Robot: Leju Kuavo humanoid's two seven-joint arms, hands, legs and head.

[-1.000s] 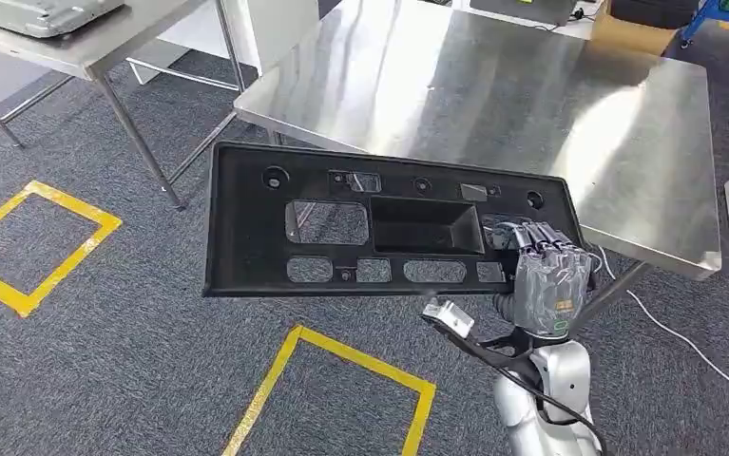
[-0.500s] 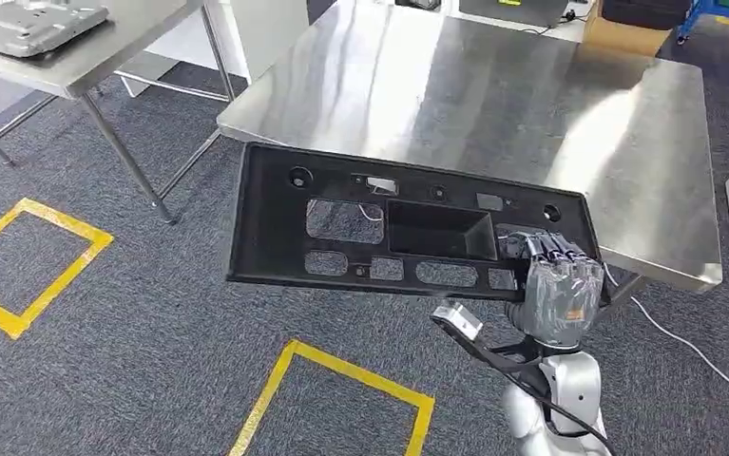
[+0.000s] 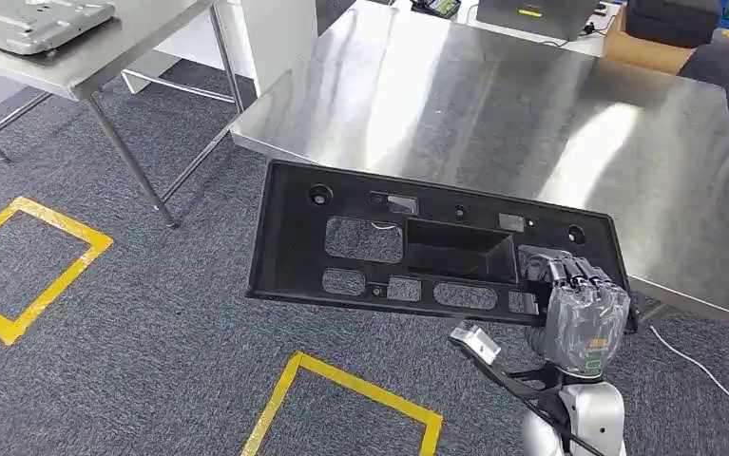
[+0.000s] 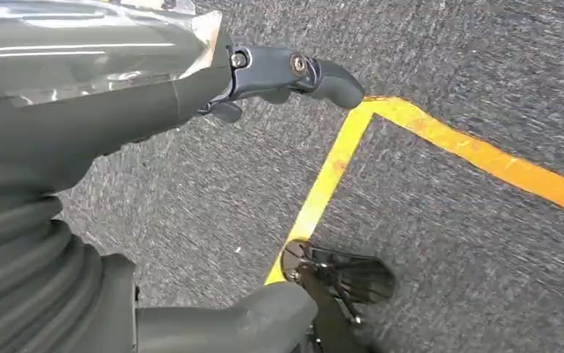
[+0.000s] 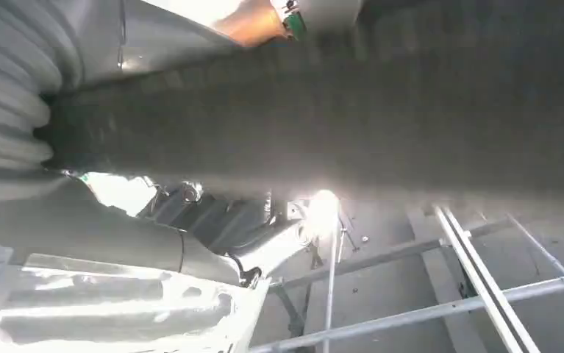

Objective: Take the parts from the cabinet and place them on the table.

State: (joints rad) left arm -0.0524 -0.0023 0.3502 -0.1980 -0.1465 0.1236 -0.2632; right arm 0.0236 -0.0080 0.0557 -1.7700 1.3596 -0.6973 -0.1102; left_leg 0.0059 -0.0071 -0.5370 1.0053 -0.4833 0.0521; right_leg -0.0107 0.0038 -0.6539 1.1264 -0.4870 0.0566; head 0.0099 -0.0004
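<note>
Progress: we hold the black panel (image 3: 431, 247) in our right hand (image 3: 579, 309), fingers clamped on its right end, the part hanging in the air with its far edge overlapping the near edge of the steel table (image 3: 569, 123). We judge it out of the cabinet but not yet set down; lowering and release remain. Our left hand (image 4: 279, 73) hangs over grey carpet, fingers apart, grasping nothing. Writing: none legible on panel or hand cover.

Head view looks down over the table (image 3: 493, 104); wrist views sit close, the right perhaps beneath it.
</note>
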